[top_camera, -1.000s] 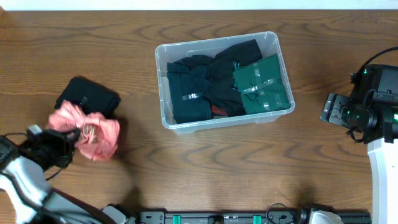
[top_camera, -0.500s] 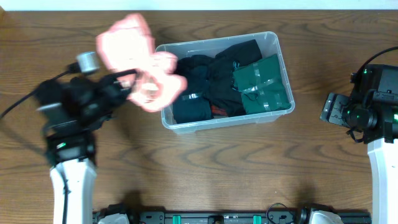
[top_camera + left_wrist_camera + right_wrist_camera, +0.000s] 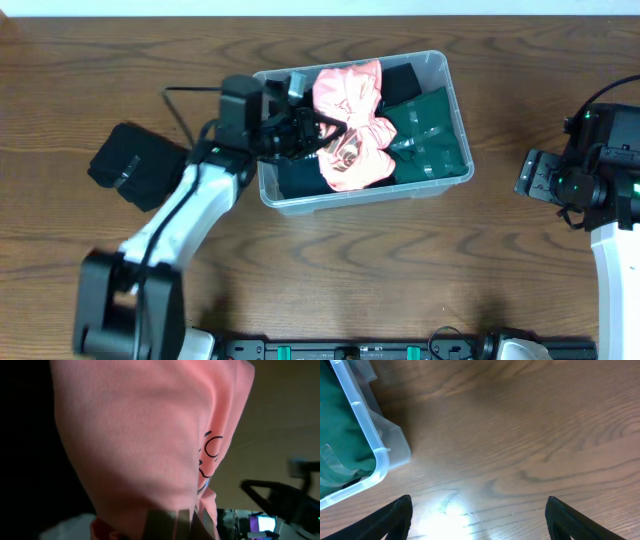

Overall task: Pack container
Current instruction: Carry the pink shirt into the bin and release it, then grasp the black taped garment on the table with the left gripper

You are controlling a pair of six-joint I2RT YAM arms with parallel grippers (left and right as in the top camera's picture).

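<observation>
Swings across within the last second from well left of the container to its left wall, bringing the left gripper in over the rim, clamped tight on the pink garment. Holds that garment bunched above the container's middle, over the dark clothes already inside; cannot tell whether resting on them or hanging clear. Fills about half of the left wrist view with pink cloth, a thin black line drawing on it, hiding the fingers themselves. Leaves the folded black garment alone on the table well left of the container, uncovered now where the pink one lay against it a second ago. Keeps the container where it stood before, toward the table's far edge between the two arms, slightly skewed, clear walls and thick rim showing. Shows a green garment with shiny clear strips packed into the container's right end, just beside the pink bundle. Puts the right gripper well right of the container, over bare wood, fingers spread wide with nothing between them, unmoved since a second ago. Catches the container's near right corner at the upper left of the right wrist view, green cloth behind its wall.
</observation>
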